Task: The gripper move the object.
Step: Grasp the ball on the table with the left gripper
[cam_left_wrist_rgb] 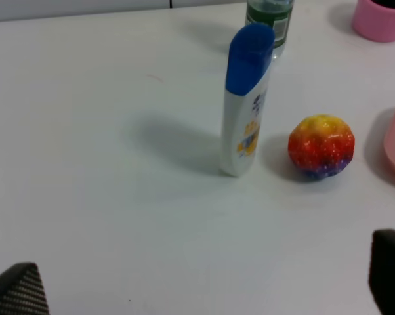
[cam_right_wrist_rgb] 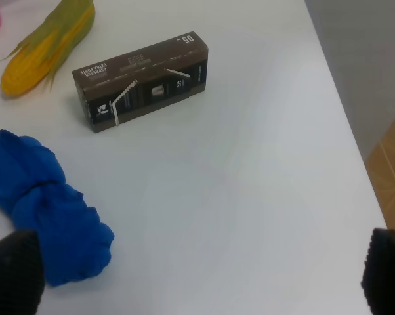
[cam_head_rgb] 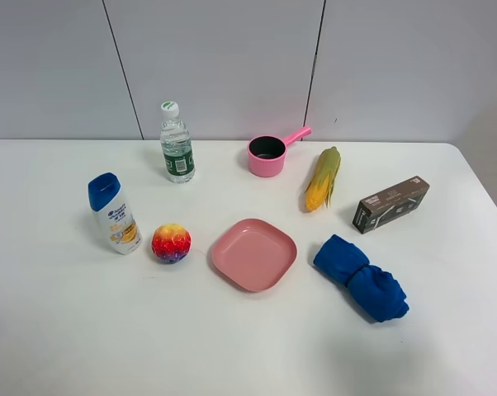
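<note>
The rainbow bumpy ball (cam_head_rgb: 171, 243) sits on the white table between a shampoo bottle and the pink plate (cam_head_rgb: 253, 253). It also shows in the left wrist view (cam_left_wrist_rgb: 321, 146), apart from my left gripper (cam_left_wrist_rgb: 197, 289). That gripper's two dark fingertips (cam_left_wrist_rgb: 14, 292) stand wide apart at the frame's corners, open and empty. My right gripper (cam_right_wrist_rgb: 197, 275) is open and empty too, over the table's right part by the blue cloth (cam_right_wrist_rgb: 43, 210). Neither arm shows in the exterior high view.
A white shampoo bottle with a blue cap (cam_head_rgb: 115, 214) stands left of the ball. A water bottle (cam_head_rgb: 177, 143), a pink saucepan (cam_head_rgb: 271, 154), a corn cob (cam_head_rgb: 323, 178), a brown box (cam_head_rgb: 390, 204) and a blue cloth (cam_head_rgb: 362, 276) lie around. The table edge (cam_right_wrist_rgb: 355, 151) is at the right.
</note>
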